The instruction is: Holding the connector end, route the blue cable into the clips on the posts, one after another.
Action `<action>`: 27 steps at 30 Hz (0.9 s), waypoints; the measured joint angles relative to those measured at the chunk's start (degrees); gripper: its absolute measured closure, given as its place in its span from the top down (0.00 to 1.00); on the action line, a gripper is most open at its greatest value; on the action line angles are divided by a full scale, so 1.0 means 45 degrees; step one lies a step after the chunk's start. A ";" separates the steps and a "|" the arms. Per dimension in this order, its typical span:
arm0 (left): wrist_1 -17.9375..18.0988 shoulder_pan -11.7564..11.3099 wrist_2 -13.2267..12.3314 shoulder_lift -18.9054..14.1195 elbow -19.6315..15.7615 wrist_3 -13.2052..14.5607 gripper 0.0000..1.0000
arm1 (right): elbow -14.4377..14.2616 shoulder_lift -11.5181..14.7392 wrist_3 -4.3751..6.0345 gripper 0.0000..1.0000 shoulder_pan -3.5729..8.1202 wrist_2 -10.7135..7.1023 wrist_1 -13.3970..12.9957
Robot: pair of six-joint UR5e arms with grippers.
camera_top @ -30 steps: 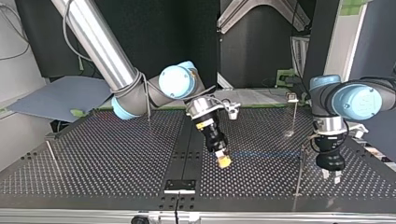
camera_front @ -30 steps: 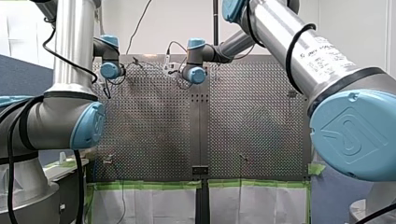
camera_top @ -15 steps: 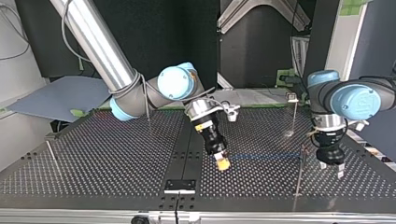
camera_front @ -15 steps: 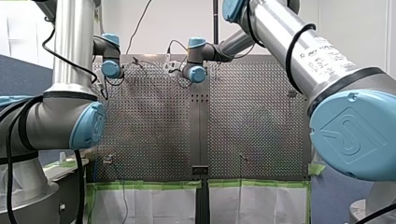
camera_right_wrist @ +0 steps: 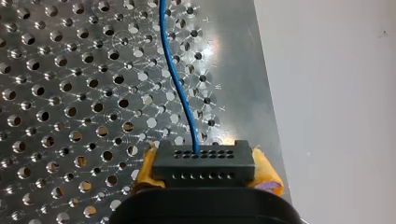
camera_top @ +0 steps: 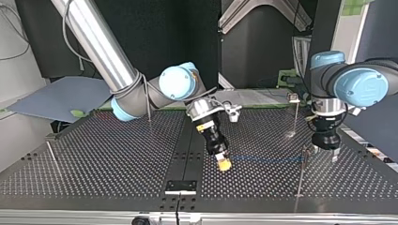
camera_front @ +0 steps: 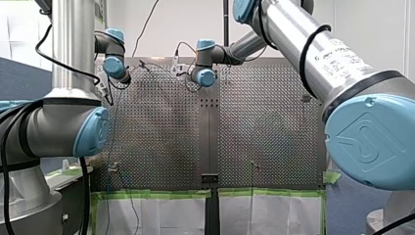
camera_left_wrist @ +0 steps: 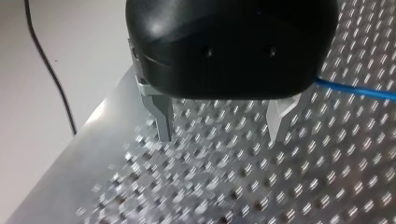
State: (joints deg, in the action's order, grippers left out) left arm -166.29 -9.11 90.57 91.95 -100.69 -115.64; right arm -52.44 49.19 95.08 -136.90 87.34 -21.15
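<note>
my right gripper (camera_top: 225, 163) is clamped on the black connector (camera_right_wrist: 203, 161), its yellow pads (camera_right_wrist: 264, 171) pressed against the connector's two ends; the blue cable (camera_right_wrist: 180, 95) leaves the connector's face and runs ahead of the gripper in a gentle curve over the perforated table (camera_right_wrist: 70, 93), close to its edge; in the top view the same cable stretches low and nearly level from the yellow pads toward the view's right, as far as a thin post (camera_top: 301, 176) near the table's nearer edge in that view; whether it sits in a clip there i cannot tell; my left gripper (camera_left_wrist: 222, 135) is black with metal fingers (camera_left_wrist: 161, 119), spread wide with nothing between them, pointing down at the table; the cable passes beside it, outside one finger; in the top view this gripper hangs just beside the thin post; a second post (camera_top: 295, 117) carrying a small clip (camera_top: 293, 97) stands farther back.
</note>
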 joint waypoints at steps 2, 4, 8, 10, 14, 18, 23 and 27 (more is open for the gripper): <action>-0.0247 0.0042 -0.0234 -0.0240 -0.0240 -0.0076 0.98 | 0.0000 0.0000 -0.0003 0.00 -0.0008 0.0023 0.0026; -0.0487 0.0105 -0.0409 -0.0486 -0.0489 -0.0147 0.98 | 0.0000 0.0001 -0.0010 0.00 -0.0013 0.0054 0.0084; -0.0962 0.0247 -0.0531 -0.0958 -0.0961 -0.0324 0.98 | -0.0001 0.0001 -0.0012 0.00 -0.0015 0.0093 0.0189; -0.1246 0.0348 -0.0512 -0.1246 -0.1235 -0.0326 0.98 | 0.0000 0.0000 -0.0004 0.00 -0.0017 0.0099 0.0211; -0.1768 0.0576 -0.0321 -0.1764 -0.1495 -0.0212 0.98 | 0.0000 0.0001 0.0005 0.00 -0.0018 0.0103 0.0250; -0.2231 0.0800 -0.0350 -0.2225 -0.1549 0.0044 0.98 | 0.0000 0.0000 0.0006 0.00 -0.0018 0.0104 0.0336; -0.2805 0.1042 -0.0583 -0.2804 -0.1554 0.0565 0.98 | 0.0002 0.0000 0.0007 0.00 -0.0019 0.0104 0.0422; -0.3273 0.1142 -0.0548 -0.3273 -0.1541 0.1029 0.98 | 0.0001 0.0000 0.0008 0.00 -0.0019 0.0122 0.0476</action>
State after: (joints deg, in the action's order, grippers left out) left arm -181.02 -3.97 88.11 77.22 -107.62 -111.01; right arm -52.43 49.19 95.11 -136.98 87.89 -19.01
